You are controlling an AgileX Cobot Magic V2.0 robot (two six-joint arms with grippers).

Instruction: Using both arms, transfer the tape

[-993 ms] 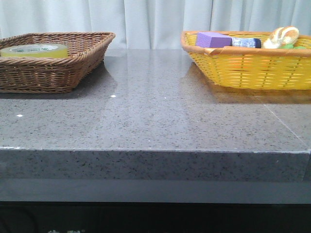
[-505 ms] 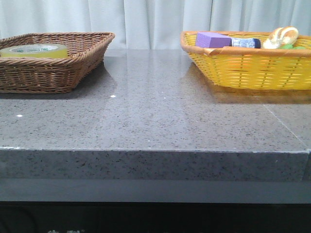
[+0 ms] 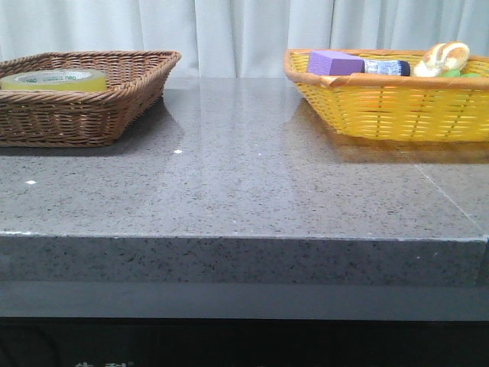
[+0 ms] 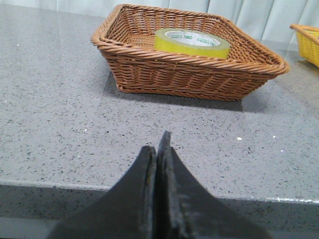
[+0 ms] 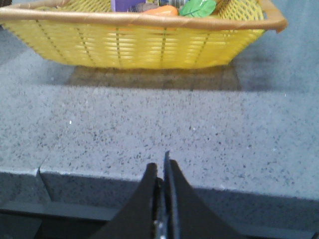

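Grey speckled table (image 3: 244, 191) with white curtains (image 3: 229, 30) behind. Brown wicker basket (image 3: 114, 107) on the left side, yellow basket (image 3: 397, 111) on the right, well apart. Both arms low at the table's near edge; left gripper (image 4: 158, 149) fingers pressed together, right gripper (image 5: 162, 172) fingers together too, both empty. Tape (image 4: 192, 43) lies flat inside the brown basket; green "deli" print on its white core. Purple block (image 3: 335, 62) in the yellow basket.

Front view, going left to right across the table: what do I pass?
tape in the brown wicker basket → bare stretch of the grey stone table → yellow basket, holding a purple block, then a dark item, then a cream-coloured object.
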